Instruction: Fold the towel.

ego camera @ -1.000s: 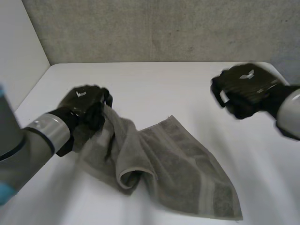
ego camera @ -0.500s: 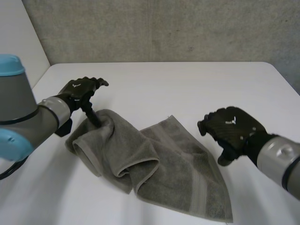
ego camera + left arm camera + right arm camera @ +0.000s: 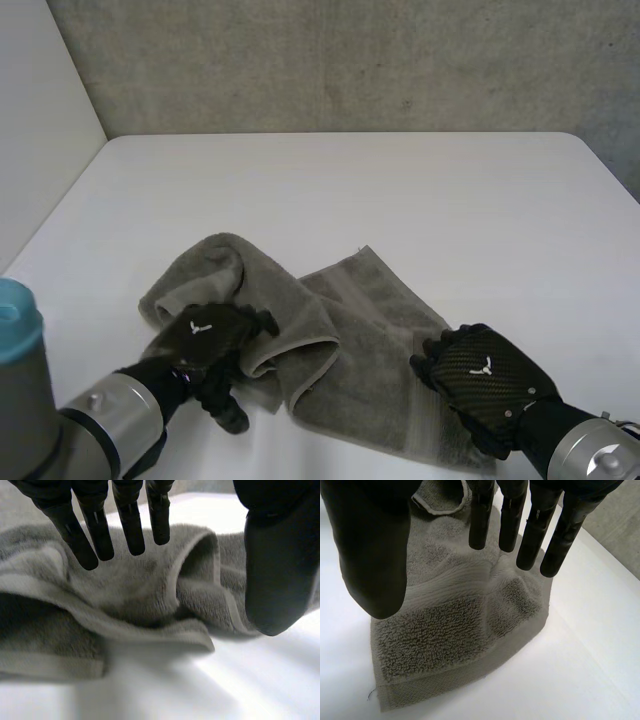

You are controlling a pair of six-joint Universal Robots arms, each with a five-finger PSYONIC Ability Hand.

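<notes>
A grey towel (image 3: pixel 370 340) lies rumpled on the white table (image 3: pixel 400 190), bunched and rolled over itself at its left, flatter toward its near right corner. My left hand (image 3: pixel 205 345) hovers over the towel's near left folded edge. In the left wrist view its fingers (image 3: pixel 130 525) are straight and its thumb stands apart above the towel's fold (image 3: pixel 130 595), holding nothing. My right hand (image 3: pixel 480 380) is over the towel's near right corner. In the right wrist view its fingers (image 3: pixel 507 520) are straight above the hemmed corner (image 3: pixel 450 630), with nothing between them and the thumb.
A grey wall (image 3: pixel 350 60) closes off the table's far edge and a white panel (image 3: pixel 40 120) stands along its left side. Bare table surface stretches behind and to the right of the towel.
The left hand let go of the towel's far left part, opened and came to its near left edge. The right hand dropped from the far right to the near right corner and opened.
</notes>
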